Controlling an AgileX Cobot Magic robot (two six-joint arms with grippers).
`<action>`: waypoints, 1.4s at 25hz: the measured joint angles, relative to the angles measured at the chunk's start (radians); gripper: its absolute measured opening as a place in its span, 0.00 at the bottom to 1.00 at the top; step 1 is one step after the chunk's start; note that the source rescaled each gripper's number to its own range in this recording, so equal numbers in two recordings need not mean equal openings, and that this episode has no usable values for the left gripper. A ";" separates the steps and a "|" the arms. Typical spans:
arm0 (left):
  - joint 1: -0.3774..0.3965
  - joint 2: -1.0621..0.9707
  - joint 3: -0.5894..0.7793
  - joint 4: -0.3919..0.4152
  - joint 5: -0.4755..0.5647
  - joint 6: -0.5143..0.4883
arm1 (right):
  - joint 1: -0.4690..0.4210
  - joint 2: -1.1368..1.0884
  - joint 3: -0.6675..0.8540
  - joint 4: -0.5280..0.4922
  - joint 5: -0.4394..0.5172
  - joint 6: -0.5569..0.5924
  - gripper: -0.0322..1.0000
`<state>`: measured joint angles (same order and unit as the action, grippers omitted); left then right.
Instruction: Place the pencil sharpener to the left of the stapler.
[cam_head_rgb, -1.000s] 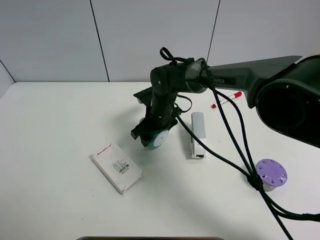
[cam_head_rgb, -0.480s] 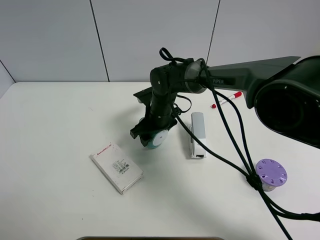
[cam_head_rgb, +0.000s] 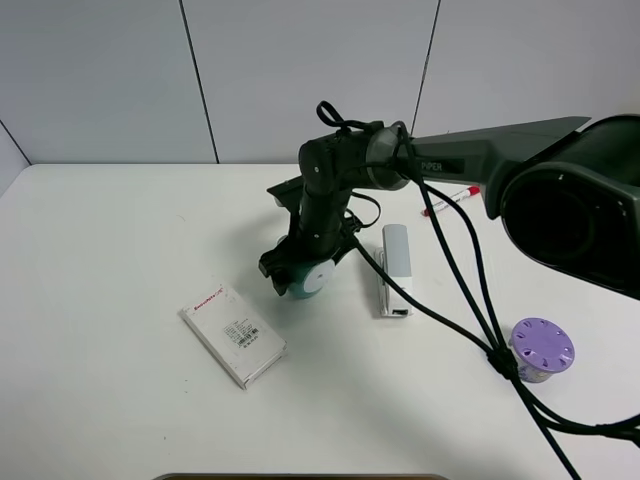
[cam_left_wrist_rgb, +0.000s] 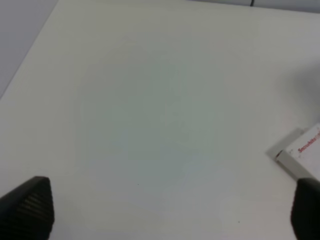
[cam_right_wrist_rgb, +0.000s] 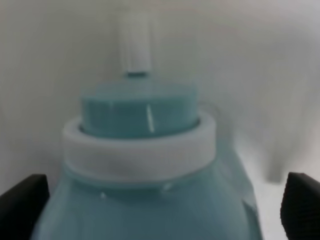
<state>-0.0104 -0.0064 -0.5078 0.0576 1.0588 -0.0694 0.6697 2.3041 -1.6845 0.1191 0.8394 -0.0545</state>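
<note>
The teal pencil sharpener (cam_head_rgb: 307, 279) with its white round face is just left of the light-grey stapler (cam_head_rgb: 396, 266), low over or on the table; I cannot tell which. My right gripper (cam_head_rgb: 300, 268) reaches across the middle and is part open around it. In the right wrist view the teal body (cam_right_wrist_rgb: 150, 165) and white collar fill the space between the dark fingertips (cam_right_wrist_rgb: 22, 205). In the left wrist view my left gripper (cam_left_wrist_rgb: 167, 207) is open over bare table, with nothing between its fingers.
A white labelled box (cam_head_rgb: 233, 334) lies front-left of the sharpener, and its corner (cam_left_wrist_rgb: 300, 155) shows in the left wrist view. A purple holed container (cam_head_rgb: 542, 348) stands front-right. A red marker (cam_head_rgb: 452, 200) lies behind the stapler. Black cables (cam_head_rgb: 470, 300) trail across the right side.
My right gripper has shifted slightly to the left with the pencil sharpener, a little farther from the stapler. Nothing else moved.
</note>
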 joint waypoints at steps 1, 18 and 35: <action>0.000 0.000 0.000 0.000 0.000 0.000 | 0.000 0.002 -0.016 0.000 0.016 0.000 0.73; 0.000 0.000 0.000 0.000 0.000 0.000 | 0.000 0.003 -0.372 0.000 0.372 0.006 0.73; 0.000 0.000 0.000 0.000 0.000 0.000 | 0.000 -0.317 -0.380 -0.063 0.381 0.034 0.73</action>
<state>-0.0104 -0.0064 -0.5078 0.0576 1.0588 -0.0694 0.6697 1.9876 -2.0650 0.0561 1.2203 -0.0206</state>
